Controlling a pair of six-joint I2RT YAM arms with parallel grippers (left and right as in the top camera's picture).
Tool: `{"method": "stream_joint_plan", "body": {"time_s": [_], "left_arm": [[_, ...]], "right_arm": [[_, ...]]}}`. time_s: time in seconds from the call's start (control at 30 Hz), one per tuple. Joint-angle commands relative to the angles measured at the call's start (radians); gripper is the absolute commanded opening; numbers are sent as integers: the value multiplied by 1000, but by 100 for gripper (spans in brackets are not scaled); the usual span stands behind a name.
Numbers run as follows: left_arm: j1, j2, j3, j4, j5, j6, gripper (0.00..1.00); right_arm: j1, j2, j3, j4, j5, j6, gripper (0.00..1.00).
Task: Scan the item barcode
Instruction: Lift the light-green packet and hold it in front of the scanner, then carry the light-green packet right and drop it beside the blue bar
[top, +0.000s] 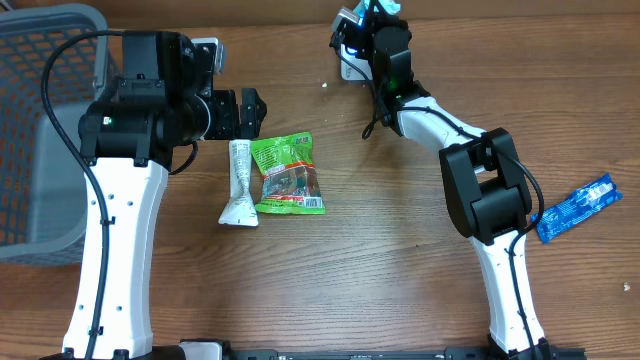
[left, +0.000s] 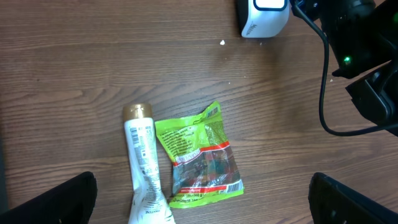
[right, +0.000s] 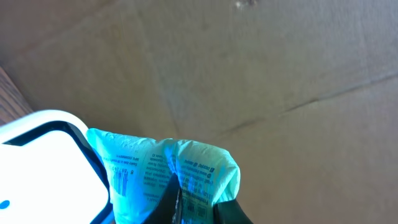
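**Overhead and wrist views, two-arm scanning station.** The right gripper is raised at the far edge of the wooden tabletop. Its fingers are clamped together on the lower edge of a crinkled pale turquoise plastic packet with printed text. The packet is held in the air just beside the white, rounded barcode scanner, which stands on the tabletop at the far side. Whether packet and scanner touch cannot be told.

The left gripper hovers near the left-centre of the tabletop with its fingers spread wide apart and nothing between them. Below it lie a white squeeze tube with a gold cap and a green foil snack packet with a red label. The two lie side by side, touching or nearly so.

A blue plastic sachet lies well apart at the right edge. A grey plastic mesh basket occupies the left edge.
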Motion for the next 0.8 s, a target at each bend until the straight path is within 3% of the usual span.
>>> {"method": "stream_joint_plan", "body": {"time_s": [0.0, 0.4, 0.77], "left_arm": [[-2, 4, 15, 1, 16, 19, 100], [-2, 4, 15, 1, 16, 19, 100], [-2, 4, 15, 1, 16, 19, 100]], "right_arm": [[3, 0, 27, 14, 71, -26, 4], [37, 0, 27, -2, 153, -35, 4], [82, 0, 27, -3, 233, -211, 4]]}}
